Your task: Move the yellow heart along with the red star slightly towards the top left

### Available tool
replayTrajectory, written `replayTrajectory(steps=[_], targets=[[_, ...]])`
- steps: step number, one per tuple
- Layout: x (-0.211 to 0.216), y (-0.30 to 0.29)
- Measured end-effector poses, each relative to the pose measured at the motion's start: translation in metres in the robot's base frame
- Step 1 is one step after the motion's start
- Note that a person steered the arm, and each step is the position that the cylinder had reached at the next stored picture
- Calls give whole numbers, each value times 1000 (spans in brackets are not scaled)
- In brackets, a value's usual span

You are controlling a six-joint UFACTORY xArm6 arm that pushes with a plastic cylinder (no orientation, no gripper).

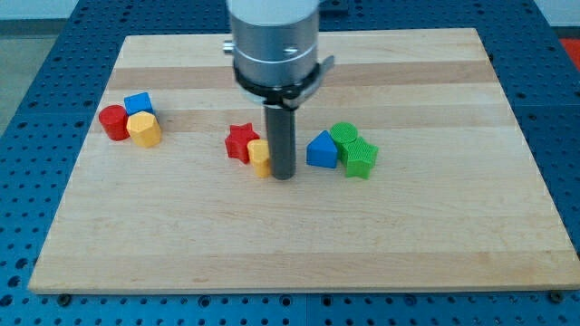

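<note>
The red star (pixel 239 141) lies near the board's middle, and the yellow heart (pixel 259 156) sits against its lower right side. My tip (pixel 284 175) is down on the board just right of the yellow heart, touching or almost touching it. The rod hides part of the heart's right edge. The arm's grey body hangs over the top middle of the board.
A blue triangular block (pixel 321 150) and two green blocks (pixel 354 150) sit just right of my tip. At the view's left are a red cylinder (pixel 113 121), a blue block (pixel 139 103) and a yellow hexagonal block (pixel 144 129). The wooden board (pixel 435 226) lies on a blue perforated table.
</note>
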State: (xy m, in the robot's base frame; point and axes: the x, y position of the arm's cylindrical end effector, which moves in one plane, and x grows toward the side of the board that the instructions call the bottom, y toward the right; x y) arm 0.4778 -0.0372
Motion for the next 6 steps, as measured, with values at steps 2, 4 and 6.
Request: replayTrajectory(steps=[2, 4, 6], targets=[[-22, -14], [-43, -14], [-36, -56]])
